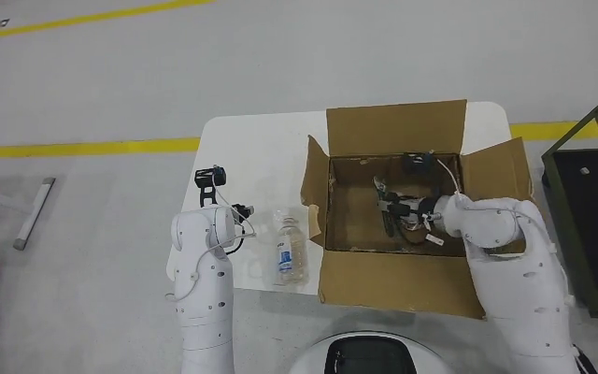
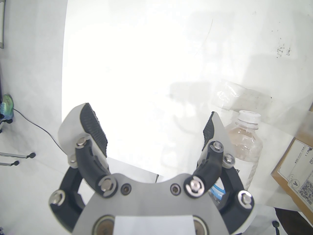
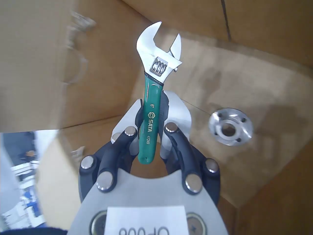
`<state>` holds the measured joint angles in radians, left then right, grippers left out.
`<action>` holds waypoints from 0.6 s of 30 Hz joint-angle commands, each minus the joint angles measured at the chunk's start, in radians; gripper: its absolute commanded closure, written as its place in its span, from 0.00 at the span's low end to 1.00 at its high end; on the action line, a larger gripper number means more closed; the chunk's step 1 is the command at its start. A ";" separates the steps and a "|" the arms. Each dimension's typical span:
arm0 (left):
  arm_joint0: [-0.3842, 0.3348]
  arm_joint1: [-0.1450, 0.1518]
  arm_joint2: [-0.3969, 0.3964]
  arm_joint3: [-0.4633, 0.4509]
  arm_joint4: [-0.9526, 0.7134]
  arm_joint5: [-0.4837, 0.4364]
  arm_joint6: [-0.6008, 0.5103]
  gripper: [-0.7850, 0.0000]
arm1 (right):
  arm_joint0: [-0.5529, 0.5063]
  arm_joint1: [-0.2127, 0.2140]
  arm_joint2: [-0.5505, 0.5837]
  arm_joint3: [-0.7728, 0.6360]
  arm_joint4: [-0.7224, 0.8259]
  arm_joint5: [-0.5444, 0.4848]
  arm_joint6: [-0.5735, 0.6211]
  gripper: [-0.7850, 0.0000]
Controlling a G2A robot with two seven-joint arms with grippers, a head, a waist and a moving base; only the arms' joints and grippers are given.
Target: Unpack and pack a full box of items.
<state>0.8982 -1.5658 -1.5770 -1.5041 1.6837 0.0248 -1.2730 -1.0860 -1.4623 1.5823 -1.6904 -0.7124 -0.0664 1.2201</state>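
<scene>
An open cardboard box (image 1: 392, 280) stands on the white table (image 1: 252, 140), right of centre. My right gripper (image 1: 388, 208) is inside the box, shut on the green handle of an adjustable wrench (image 3: 152, 103) whose silver head points away from the wrist, above the box floor. A round metal flange (image 3: 230, 130) lies flat on the box floor (image 3: 256, 86) beside it. A clear plastic bottle (image 1: 290, 248) lies on the table just left of the box, its white cap (image 2: 249, 117) close to my left gripper (image 2: 152, 129). That gripper is open and holds nothing, hovering over bare table.
The box flaps are folded outward on all sides (image 1: 397, 126). A dark green cabinet (image 1: 575, 196) stands off the table's right edge. The table's left half is white surface (image 2: 146, 50) with the bottle on it. Yellow floor lines (image 1: 93, 148) run behind the table.
</scene>
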 commanded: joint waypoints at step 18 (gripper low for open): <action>0.000 0.000 0.000 0.000 0.000 0.000 0.000 0.00 | -0.036 0.027 0.083 0.056 0.424 -0.047 -0.005 1.00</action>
<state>0.8982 -1.5658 -1.5770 -1.5041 1.6837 0.0248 -1.2730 -1.1218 -1.4351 1.6654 -1.6338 -0.2880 -0.1128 1.2155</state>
